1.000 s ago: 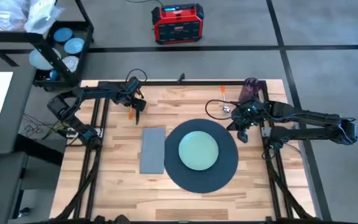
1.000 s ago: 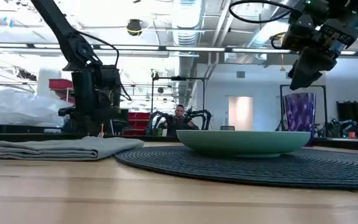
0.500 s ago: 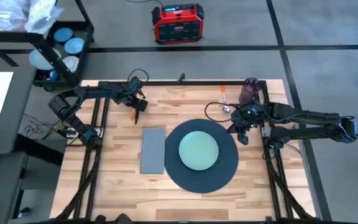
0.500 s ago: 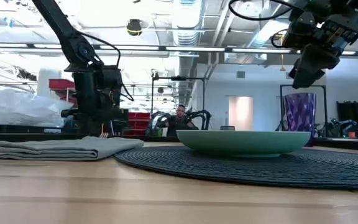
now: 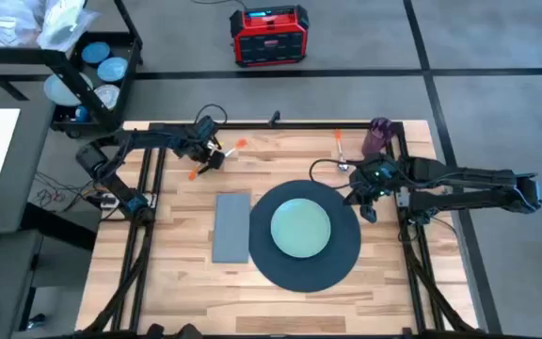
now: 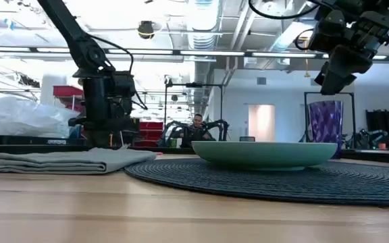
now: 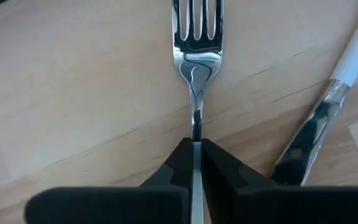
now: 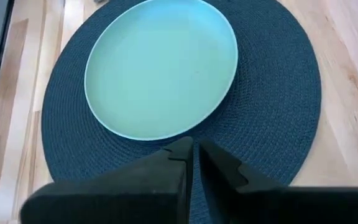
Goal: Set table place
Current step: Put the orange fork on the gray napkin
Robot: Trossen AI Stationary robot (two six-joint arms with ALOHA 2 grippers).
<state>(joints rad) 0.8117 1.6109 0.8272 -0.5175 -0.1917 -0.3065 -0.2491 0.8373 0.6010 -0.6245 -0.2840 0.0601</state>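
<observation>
My left gripper (image 5: 214, 160) is low over the far left of the table, shut on an orange-handled fork (image 7: 195, 37) whose tines point away from the wrist. A second utensil (image 7: 319, 118) lies beside it. The grey napkin (image 5: 231, 226) lies flat left of the dark round mat (image 5: 342, 259), which bears the pale green plate (image 5: 300, 228). The purple cup (image 5: 378, 135) stands at the far right. My right gripper (image 5: 367, 209) hangs shut over the mat's right rim, high above the table (image 6: 333, 77), with nothing between its fingers. My left gripper pinches the front of the fork's handle, just behind the metal neck, between its two fingers. The fingers lie along the fork, and the rest of the handle runs back under the gripper, hidden. Whether the fork rests on the table or is lifted, I cannot tell.
Another orange-handled utensil (image 5: 340, 146) lies near the far edge beside the cup. Black frame rails (image 5: 252, 123) border the table. A black cart with blue plates (image 5: 92, 66) stands off the far left corner, and a red box (image 5: 268, 35) sits on the floor beyond.
My left gripper has turned and shifted a little toward the table's far edge, sinking slightly. An orange handle end now shows just to its right, where none showed before.
</observation>
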